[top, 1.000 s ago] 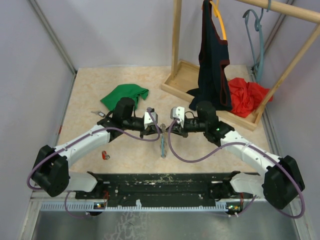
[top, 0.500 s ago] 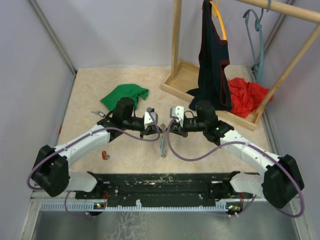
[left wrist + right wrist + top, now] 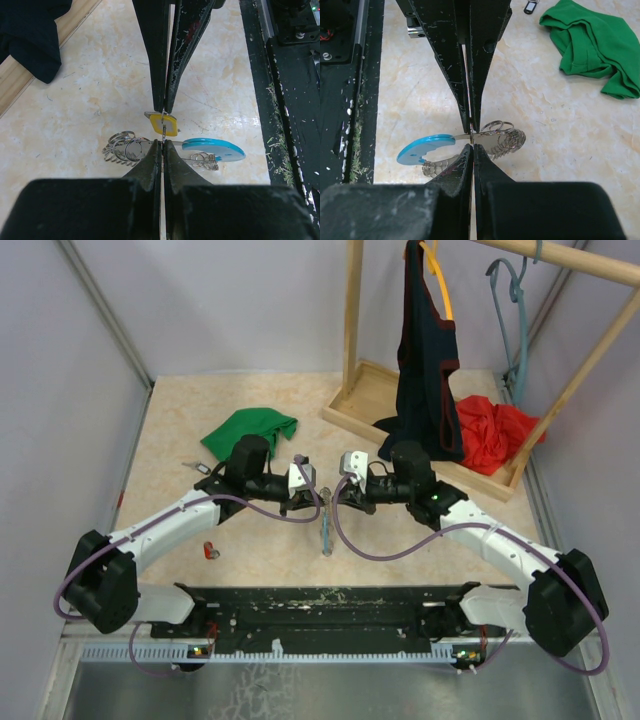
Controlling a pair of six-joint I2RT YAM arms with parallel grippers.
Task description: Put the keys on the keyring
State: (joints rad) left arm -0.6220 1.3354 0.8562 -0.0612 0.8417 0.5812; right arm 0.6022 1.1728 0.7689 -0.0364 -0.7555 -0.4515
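My left gripper [image 3: 318, 500] and right gripper [image 3: 334, 497] meet tip to tip above the table's middle, both shut. In the left wrist view a yellow-headed key [image 3: 170, 126] sits between the two sets of tips. Its thin metal part runs from the right gripper [image 3: 164, 109] into my left gripper [image 3: 163, 142]. From the right wrist view the key is hidden behind my right gripper [image 3: 472, 145]. The keyring [image 3: 327, 530] hangs just below, with its blue band [image 3: 215, 149] and a cluster of silver rings [image 3: 122, 147]. A red key [image 3: 210, 550] lies near the left arm.
A dark-headed key [image 3: 192, 466] lies at the far left. A green cloth [image 3: 250, 430] is behind the left arm. At the back right stands a wooden rack [image 3: 352, 405] with a dark garment [image 3: 425, 390] hanging and a red cloth [image 3: 495, 430] on its base.
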